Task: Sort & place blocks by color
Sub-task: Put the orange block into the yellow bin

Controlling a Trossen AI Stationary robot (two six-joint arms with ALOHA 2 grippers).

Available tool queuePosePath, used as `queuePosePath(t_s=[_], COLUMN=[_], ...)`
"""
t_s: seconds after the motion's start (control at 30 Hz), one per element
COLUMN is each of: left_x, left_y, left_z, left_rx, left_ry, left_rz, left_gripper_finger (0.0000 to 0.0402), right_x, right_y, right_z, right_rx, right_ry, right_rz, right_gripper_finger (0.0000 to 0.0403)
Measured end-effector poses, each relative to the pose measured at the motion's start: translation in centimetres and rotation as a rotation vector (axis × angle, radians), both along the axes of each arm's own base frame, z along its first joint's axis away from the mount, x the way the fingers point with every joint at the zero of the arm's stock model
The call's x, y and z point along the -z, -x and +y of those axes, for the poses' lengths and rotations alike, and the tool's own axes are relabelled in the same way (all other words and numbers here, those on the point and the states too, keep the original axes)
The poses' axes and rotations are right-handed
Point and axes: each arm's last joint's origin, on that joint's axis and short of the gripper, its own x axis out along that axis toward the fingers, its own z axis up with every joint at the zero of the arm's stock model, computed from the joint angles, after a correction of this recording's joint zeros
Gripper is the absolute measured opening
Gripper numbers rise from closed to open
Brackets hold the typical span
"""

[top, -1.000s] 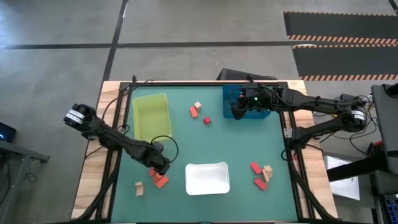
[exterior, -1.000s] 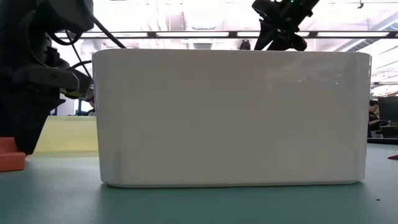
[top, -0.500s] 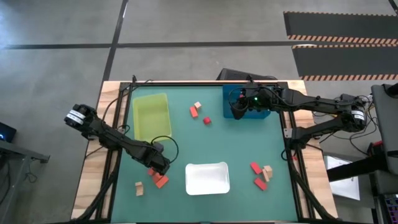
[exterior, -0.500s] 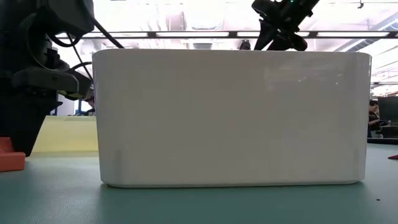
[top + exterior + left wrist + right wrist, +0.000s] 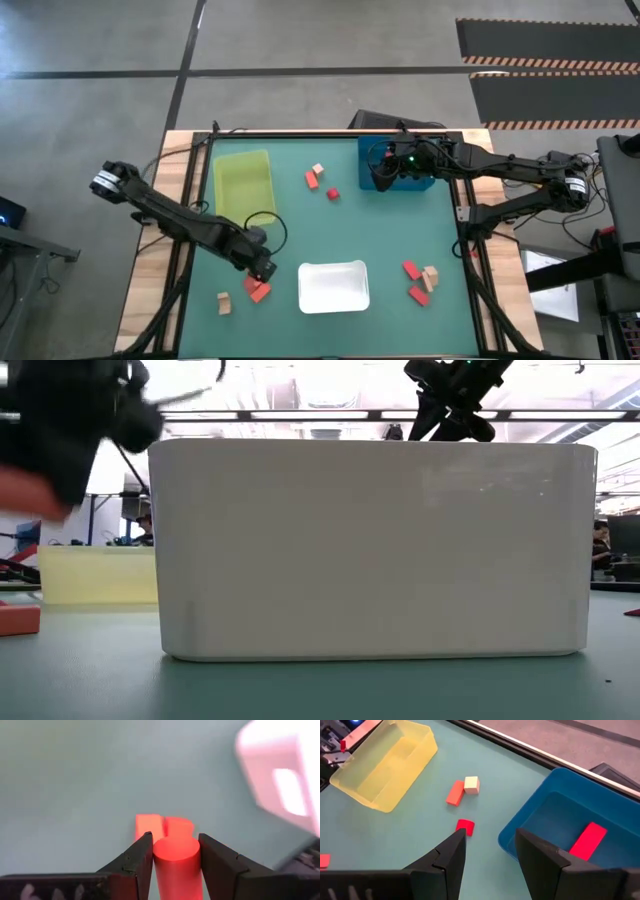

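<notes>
My left gripper (image 5: 262, 270) hangs above the table just left of the white tray (image 5: 333, 286), shut on an orange-red block (image 5: 176, 857) with a rounded end. Below it, two more orange-red blocks (image 5: 149, 826) lie flat on the mat, with a tan one (image 5: 224, 303) nearby. My right gripper (image 5: 490, 860) is open over the near-left corner of the blue tray (image 5: 545, 815), which holds a red block (image 5: 587, 840). An orange-red (image 5: 454, 793), a tan (image 5: 471, 784) and a red block (image 5: 465, 826) lie mid-table, and three more (image 5: 420, 282) lie at the near right. My left gripper pinches the orange-red block between its two fingers (image 5: 135, 862), one on each side, coming from above and pointing down. The block's rounded end (image 5: 176, 851) sticks out between the fingertips. It is lifted clear of the mat, which also shows in the low view (image 5: 25, 500).
The yellow-green tray (image 5: 243, 185) stands at the far left of the green mat. The white tray fills most of the low view (image 5: 370, 550). One orange-red block (image 5: 18, 618) rests on the mat to its left. Wooden table edges frame the mat.
My left gripper has risen from the mat with the orange-red block in its fingers, and has shifted slightly toward the white tray. The block is now lifted clear, while its neighbours stay on the mat. The right arm has kept still.
</notes>
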Motion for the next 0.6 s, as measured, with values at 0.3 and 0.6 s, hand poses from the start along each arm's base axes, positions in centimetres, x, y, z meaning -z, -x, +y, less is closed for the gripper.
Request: queuePosePath(t_s=[0.3, 0.6], left_x=[-7.5, -12.4], left_y=[1.1, 0.7], left_z=[3.5, 8.8], left_rx=[-0.09, 0.027], left_ry=[0.06, -0.12], left_rz=[-0.224, -0.176], left_gripper_finger=[0.0121, 0.0121], right_x=[0.0, -0.1], right_y=[0.0, 0.0], right_z=[0.0, 0.2], right_rx=[0.008, -0.036], right_ry=[-0.008, -0.072], right_rz=[-0.005, -0.029], right_gripper_finger=[0.016, 0.016])
